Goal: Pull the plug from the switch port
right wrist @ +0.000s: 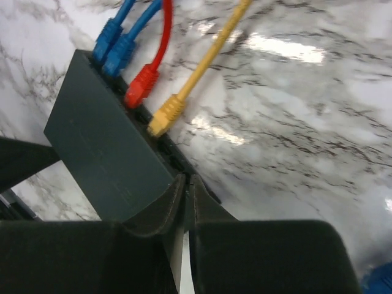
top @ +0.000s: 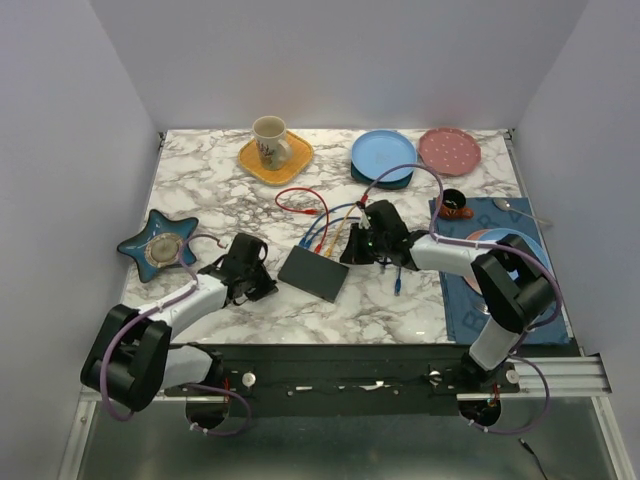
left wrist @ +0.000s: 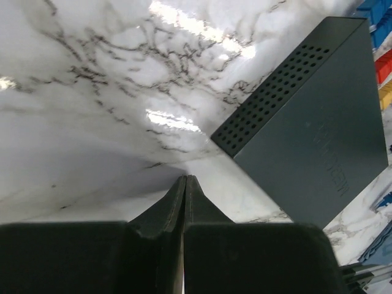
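Matte-black flat box (right wrist: 104,159), yellow plug (right wrist: 166,114) at its edge

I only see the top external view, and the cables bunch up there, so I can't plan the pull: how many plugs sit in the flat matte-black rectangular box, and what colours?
Observer: Four, in the right wrist view: two blue plugs, a red plug and a yellow plug, side by side in the flat matte-black rectangular box.
Operator: Is the right gripper on one?
Observer: No. The right gripper is shut on nothing, tips near the port edge beside the yellow plug.
Operator: And the left?
Observer: The left gripper is shut and empty, over the white-and-grey marble table, apart from the box's perforated side.
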Action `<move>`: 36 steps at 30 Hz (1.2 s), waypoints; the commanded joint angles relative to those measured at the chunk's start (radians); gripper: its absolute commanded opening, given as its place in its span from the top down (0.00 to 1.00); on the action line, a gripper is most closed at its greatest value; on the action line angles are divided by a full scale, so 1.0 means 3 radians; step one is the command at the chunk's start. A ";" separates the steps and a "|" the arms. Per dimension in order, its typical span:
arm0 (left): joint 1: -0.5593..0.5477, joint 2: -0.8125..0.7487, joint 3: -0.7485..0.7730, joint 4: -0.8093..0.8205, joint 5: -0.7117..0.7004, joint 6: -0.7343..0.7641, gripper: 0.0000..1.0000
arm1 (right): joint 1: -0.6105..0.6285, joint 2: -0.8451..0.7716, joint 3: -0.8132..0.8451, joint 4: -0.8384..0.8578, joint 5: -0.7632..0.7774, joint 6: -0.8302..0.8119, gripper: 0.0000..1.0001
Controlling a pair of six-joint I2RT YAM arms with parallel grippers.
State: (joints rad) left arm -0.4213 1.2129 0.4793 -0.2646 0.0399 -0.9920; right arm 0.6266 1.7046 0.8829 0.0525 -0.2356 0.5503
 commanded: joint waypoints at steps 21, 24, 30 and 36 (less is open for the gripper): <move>-0.0043 0.0308 0.0228 -0.0008 0.0031 0.0091 0.91 | 0.0586 -0.0262 0.0334 -0.0624 0.0964 -0.0101 0.94; -0.0043 0.0278 0.0177 0.0007 0.0046 0.0070 0.91 | 0.0428 -0.0150 0.0447 -0.0737 0.0949 -0.0126 0.95; -0.0043 0.0150 0.0110 -0.0008 0.0036 0.0060 0.91 | 0.0320 0.0137 0.0498 -0.0809 0.0913 -0.0111 0.99; -0.0043 0.0180 0.0171 -0.0008 0.0082 0.0080 0.90 | 0.0325 0.0280 0.0335 -0.0748 0.0715 -0.0070 0.99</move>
State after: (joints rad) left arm -0.4278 1.2751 0.5247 -0.2489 0.0650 -0.9707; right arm 0.7155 1.7729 1.0145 -0.1513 0.0109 0.5232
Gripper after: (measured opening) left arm 0.088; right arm 0.012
